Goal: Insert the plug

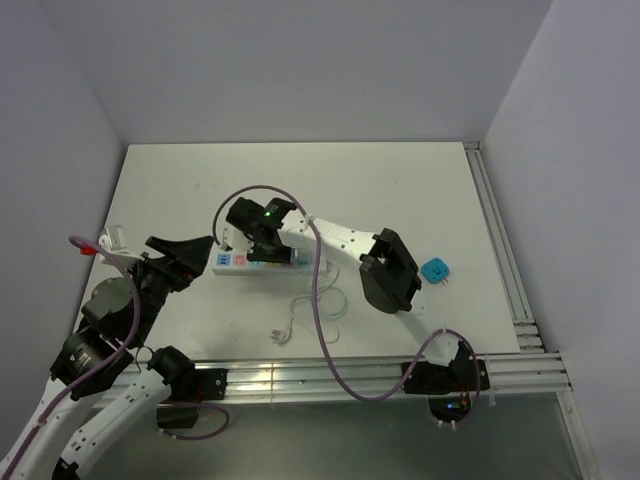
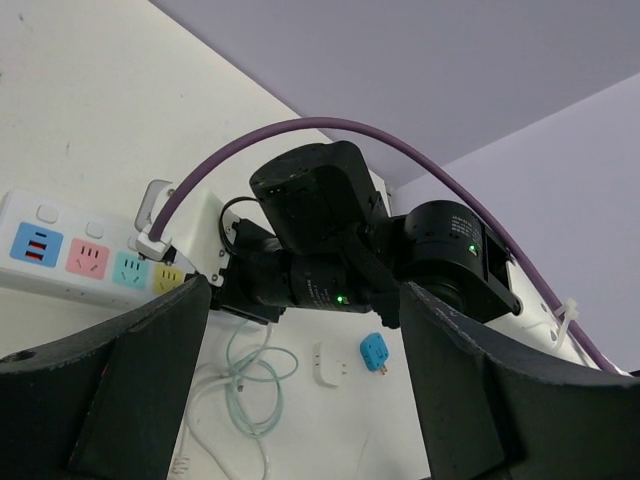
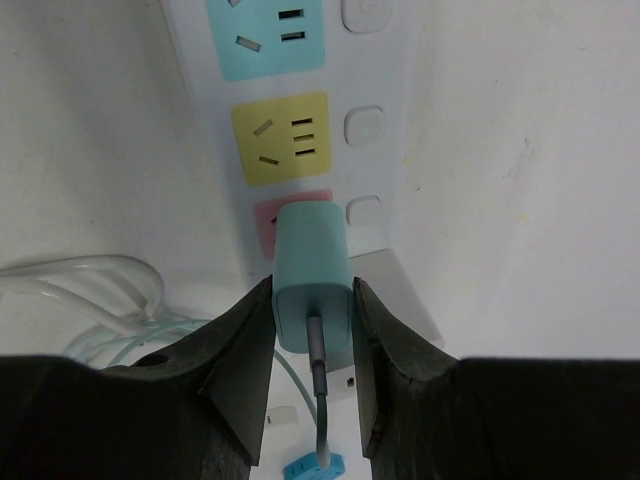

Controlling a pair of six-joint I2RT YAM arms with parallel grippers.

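Note:
The white power strip [image 1: 228, 263] lies left of centre and has a row of coloured sockets [image 2: 88, 259]. My right gripper [image 1: 262, 243] is over it, shut on a teal plug [image 3: 312, 268] with a grey cable at its back. The plug's front end sits at the pink socket [image 3: 266, 214], beside the yellow socket [image 3: 281, 138]; its prongs are hidden. My left gripper [image 1: 197, 256] is open and empty, just left of the strip's end. In the left wrist view its fingers [image 2: 118, 392] frame the right gripper's black body [image 2: 318, 262].
A blue adapter [image 1: 435, 271] lies to the right on the table, also in the left wrist view [image 2: 375, 352] next to a white adapter [image 2: 328, 365]. A coil of pale teal and white cable [image 1: 318, 300] lies in front of the strip. A purple cable [image 1: 318, 300] arcs over the right arm.

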